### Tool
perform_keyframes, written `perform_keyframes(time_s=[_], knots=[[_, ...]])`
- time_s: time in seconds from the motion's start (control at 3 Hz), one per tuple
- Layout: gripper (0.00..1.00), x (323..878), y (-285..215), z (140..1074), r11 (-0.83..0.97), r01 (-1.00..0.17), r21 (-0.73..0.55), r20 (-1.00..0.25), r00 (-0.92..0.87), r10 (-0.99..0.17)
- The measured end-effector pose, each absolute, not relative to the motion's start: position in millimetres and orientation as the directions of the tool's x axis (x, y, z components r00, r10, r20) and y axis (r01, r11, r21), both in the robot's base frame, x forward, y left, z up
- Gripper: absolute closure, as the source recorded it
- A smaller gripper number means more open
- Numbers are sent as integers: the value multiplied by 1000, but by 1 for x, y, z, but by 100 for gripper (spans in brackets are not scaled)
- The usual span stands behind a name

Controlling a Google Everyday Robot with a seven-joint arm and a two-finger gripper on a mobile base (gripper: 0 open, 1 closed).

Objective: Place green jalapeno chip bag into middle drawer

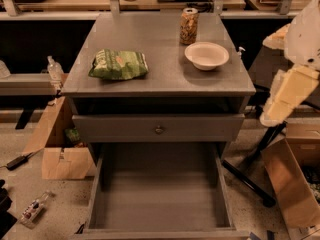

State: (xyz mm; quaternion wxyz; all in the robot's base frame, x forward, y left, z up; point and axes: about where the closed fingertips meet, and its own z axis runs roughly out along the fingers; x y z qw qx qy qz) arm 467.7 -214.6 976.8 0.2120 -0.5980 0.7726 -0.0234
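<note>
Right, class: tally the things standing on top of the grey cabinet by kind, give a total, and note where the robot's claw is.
Crinkly green foil chip bag: 1
Tall patterned can: 1
Round white bowl: 1
Total: 3
Claw: right of the grey wooden cabinet, apart from all three.

Green chip bag (119, 64) with red patch, grey drawer (160, 199), white bowl (206, 55), cream hand (280, 104) at right

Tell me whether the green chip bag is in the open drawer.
No, the green jalapeno chip bag lies on the cabinet top; the gripper hangs at right.
</note>
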Motion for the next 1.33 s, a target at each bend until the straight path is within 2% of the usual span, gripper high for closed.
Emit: perform_keyframes(time_s=[0.67,1.33], knots=[[0,606,-172,991,417,-808,-415,-587,-113,-802],[0,620,-171,1002,447,-771,-454,-610,-96,-786]])
